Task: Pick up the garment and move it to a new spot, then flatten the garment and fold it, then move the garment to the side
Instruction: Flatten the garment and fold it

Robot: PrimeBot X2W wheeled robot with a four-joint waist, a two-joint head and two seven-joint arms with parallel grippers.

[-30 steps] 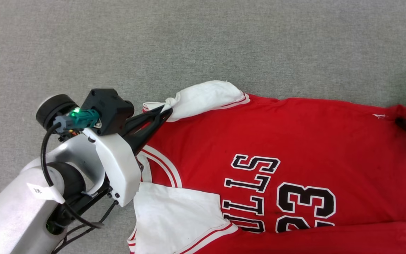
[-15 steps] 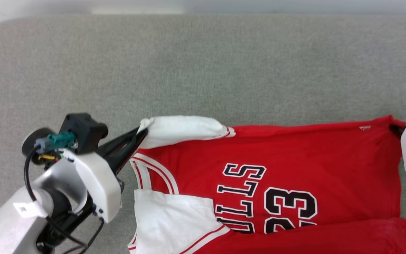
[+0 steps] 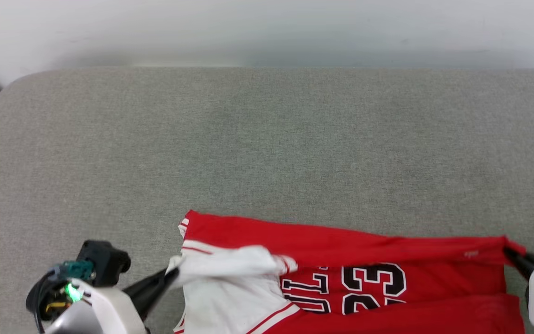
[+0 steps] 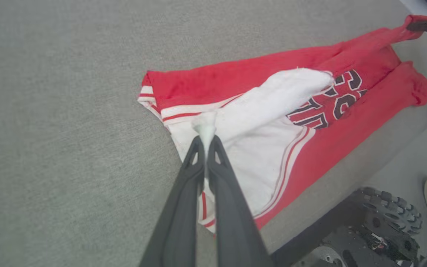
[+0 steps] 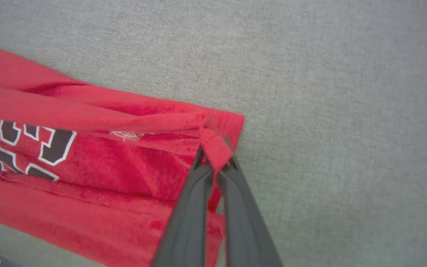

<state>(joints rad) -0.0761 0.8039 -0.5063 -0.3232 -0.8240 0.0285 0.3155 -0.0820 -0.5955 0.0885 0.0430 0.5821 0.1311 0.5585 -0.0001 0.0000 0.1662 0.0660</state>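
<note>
Broadly, the grey tabletop (image 3: 267, 139) carries the red shirt (image 3: 341, 241) along its near edge, its far side lifted and doubled over. At its ends, the left tool (image 4: 206, 142) is clenched on the white sleeve (image 4: 272, 96) tip, and the right tool (image 5: 215, 163) pinches a red hem corner (image 5: 217, 146).

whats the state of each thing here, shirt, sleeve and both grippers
garment: lying on the grey pad, half folded lengthwise, far edge raised over the print
white sleeve: draped across the chest, tip pinched
hem corner: bunched, pinched
left gripper: shut on the white sleeve's tip
right gripper: shut on the hem corner
</note>
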